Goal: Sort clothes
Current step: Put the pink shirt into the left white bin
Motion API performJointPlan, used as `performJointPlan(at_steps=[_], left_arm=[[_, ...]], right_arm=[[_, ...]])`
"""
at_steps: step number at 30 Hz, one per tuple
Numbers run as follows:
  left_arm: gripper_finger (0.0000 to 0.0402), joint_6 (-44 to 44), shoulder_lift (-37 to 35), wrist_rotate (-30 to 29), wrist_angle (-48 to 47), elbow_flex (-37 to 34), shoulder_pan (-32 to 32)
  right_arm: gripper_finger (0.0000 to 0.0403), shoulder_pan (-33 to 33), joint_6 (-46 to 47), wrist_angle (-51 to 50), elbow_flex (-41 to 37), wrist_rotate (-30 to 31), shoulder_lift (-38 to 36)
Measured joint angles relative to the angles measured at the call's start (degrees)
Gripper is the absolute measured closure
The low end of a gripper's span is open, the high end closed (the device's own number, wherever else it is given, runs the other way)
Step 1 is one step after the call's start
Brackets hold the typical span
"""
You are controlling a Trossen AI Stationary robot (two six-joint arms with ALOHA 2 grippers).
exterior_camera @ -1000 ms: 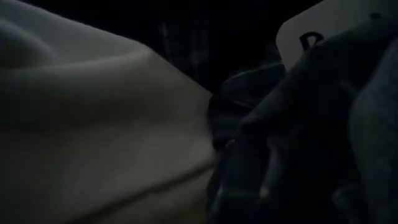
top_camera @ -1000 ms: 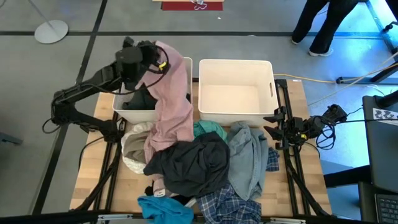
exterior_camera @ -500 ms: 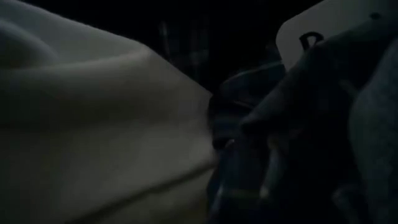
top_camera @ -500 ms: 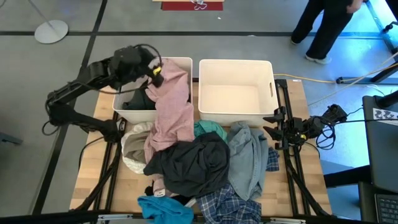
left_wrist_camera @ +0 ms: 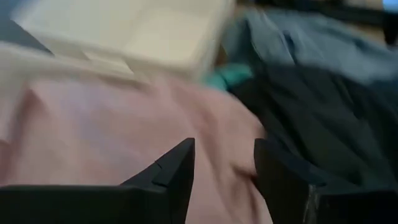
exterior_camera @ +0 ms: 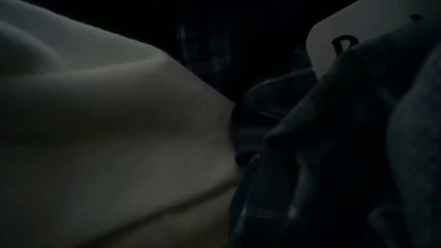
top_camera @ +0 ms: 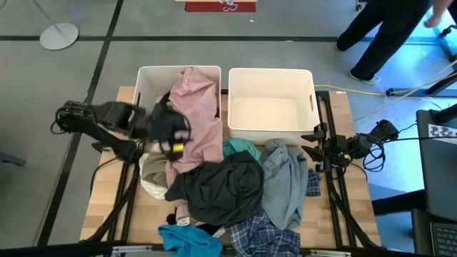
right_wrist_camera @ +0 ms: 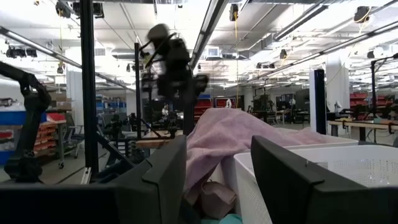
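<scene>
The pink garment drapes from inside the left white bin over its near rim onto the clothes pile on the tabletop. The left end effector hovers at the garment's left edge, fingers spread and empty. The right end effector waits open beside the right white bin.

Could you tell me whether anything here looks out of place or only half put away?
Yes: the pink garment is only partly in the left bin. It drapes over the bin's near rim and trails onto the clothes pile, with the open left gripper just above it. The right bin looks empty.
</scene>
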Motion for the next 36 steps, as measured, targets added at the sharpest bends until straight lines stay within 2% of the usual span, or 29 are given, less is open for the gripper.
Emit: performJointPlan(at_steps=[6,12,17,22,27,32,36], left_arm=[[0.0261,-10.5,6.7,-7.6,-6.3,0.0,-11.9],[0.0270,-11.8,15.6,-10.4,-7.1,0.0,-18.5],[0.0270,-13.0,22.1,-10.8,-9.7,-0.1,-18.7],[0.0270,-16.5,25.6,-11.1,-14.9,-0.1,-17.6],[0.0270,-19.9,26.0,-10.7,-15.4,-0.1,-16.6],[0.0269,-19.1,26.0,-10.3,-15.9,-0.1,-15.0],[0.0244,-19.3,26.0,-9.4,-18.7,-0.1,-13.7]], right_arm=[[0.0221,0.0,0.1,0.0,0.0,0.0,0.0],[0.0221,0.0,0.2,0.1,0.0,0.0,0.0],[0.0221,0.0,0.2,0.6,0.0,-0.1,0.0],[0.0221,0.0,0.2,0.6,0.0,-0.6,0.0],[0.0221,0.0,0.2,0.5,0.0,-0.6,0.0],[0.0221,0.0,0.5,0.4,0.0,-0.6,0.0],[0.0221,0.0,0.7,0.4,0.0,-0.6,0.0]])
